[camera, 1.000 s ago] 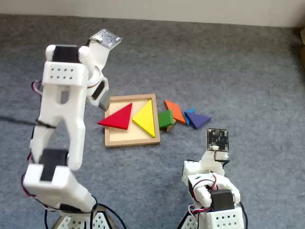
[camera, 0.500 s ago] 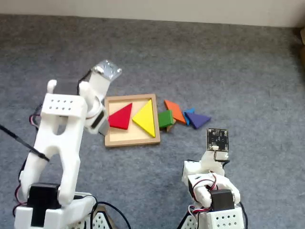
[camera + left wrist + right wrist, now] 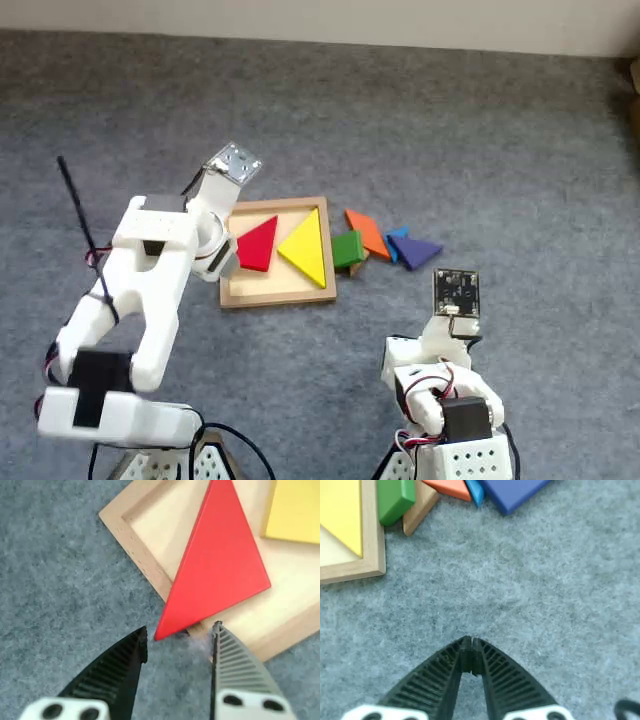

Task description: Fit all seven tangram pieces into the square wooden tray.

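The square wooden tray (image 3: 270,296) holds a yellow triangle (image 3: 307,248) and a red triangle (image 3: 257,243). In the left wrist view the red triangle (image 3: 220,565) lies tilted, one corner resting over the tray rim (image 3: 135,537). My left gripper (image 3: 179,632) is open just outside that rim, its fingers either side of the corner and apart from it. A green piece (image 3: 347,247), an orange piece (image 3: 367,232), a light blue piece (image 3: 398,238), a dark blue triangle (image 3: 416,250) and a tan piece (image 3: 420,507) lie right of the tray. My right gripper (image 3: 470,655) is shut over bare carpet.
Grey carpet (image 3: 500,150) covers the whole surface. The left arm's body (image 3: 140,290) stands left of the tray. The right arm's base (image 3: 445,410) sits at the near edge, below the loose pieces. The yellow triangle (image 3: 340,510) and tray corner (image 3: 350,570) show beside the green piece (image 3: 392,500).
The left arm has folded down and back toward its base. The red triangle, which stuck out far over the tray's left rim, has not moved. The right arm is still.
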`<act>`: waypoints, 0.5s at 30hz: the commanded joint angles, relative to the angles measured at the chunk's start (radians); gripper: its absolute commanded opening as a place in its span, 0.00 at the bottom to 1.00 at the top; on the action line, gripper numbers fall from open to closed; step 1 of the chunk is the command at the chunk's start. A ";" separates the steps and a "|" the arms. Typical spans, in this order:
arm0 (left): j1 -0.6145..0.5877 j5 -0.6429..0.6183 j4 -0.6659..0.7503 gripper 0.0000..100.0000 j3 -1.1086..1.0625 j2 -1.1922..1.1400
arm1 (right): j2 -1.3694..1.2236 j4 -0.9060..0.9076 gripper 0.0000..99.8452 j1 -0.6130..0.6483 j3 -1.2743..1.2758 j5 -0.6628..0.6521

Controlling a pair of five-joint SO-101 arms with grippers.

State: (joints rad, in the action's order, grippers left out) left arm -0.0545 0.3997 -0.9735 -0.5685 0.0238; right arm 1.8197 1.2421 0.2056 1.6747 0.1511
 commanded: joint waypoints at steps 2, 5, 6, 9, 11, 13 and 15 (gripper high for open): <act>-0.012 0.005 0.124 0.21 0.012 -0.070 | 0.015 0.005 0.02 -0.012 0.101 -0.011; -0.010 -0.012 0.127 0.21 0.050 -0.087 | 0.015 0.005 0.02 -0.012 0.101 -0.011; -0.010 -0.035 0.127 0.21 0.062 -0.091 | 0.015 0.005 0.02 -0.012 0.101 -0.011; -0.008 -0.055 0.127 0.21 0.108 -0.114 | 0.015 0.005 0.02 -0.012 0.101 -0.011; -0.005 -0.057 0.129 0.21 0.136 -0.140 | 0.015 0.005 0.02 -0.012 0.101 -0.011; -0.004 -0.058 0.129 0.21 0.170 -0.176 | 0.015 0.005 0.02 -0.012 0.101 -0.011; 0.002 -0.058 0.127 0.21 0.203 -0.220 | 0.015 0.005 0.02 -0.012 0.101 -0.011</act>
State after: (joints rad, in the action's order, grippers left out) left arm -0.0560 0.3537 -0.8615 -0.4595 -0.1496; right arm 1.8197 1.2421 0.2056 1.6747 0.1511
